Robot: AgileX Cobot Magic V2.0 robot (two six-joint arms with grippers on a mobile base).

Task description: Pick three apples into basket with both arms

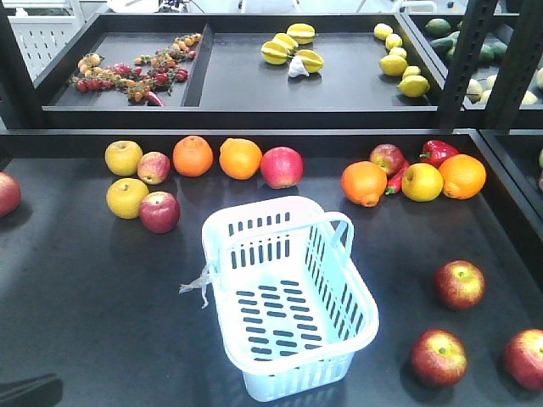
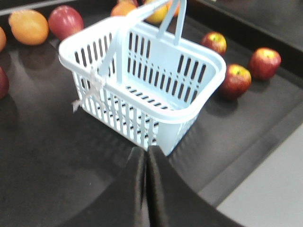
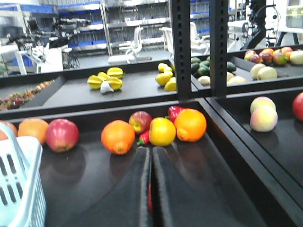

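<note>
Basket (image 1: 254, 212) noted mid-table, empty; no fruit loaded yet. Three red apples are grouped at near right, apart from it: far apple (image 1: 459, 284), near apple (image 1: 439, 357), edge apple (image 1: 524, 359). Left gripper (image 2: 146, 151) is seen pinched closed, nothing held, well to the left of the basket. Right gripper (image 3: 151, 151) is likewise closed and empty, aimed at the far fruit row. First pick is judged not begun; jaws must be opened and an apple approached from above.

Far edge of black tray (image 1: 85, 297): yellow apples (image 1: 124, 158) and oranges (image 1: 193, 156) toward left, red pepper (image 1: 438, 152) toward right corner; starfruit (image 1: 293, 49), lemons (image 1: 399, 61) on rear tray (image 1: 339, 85).
</note>
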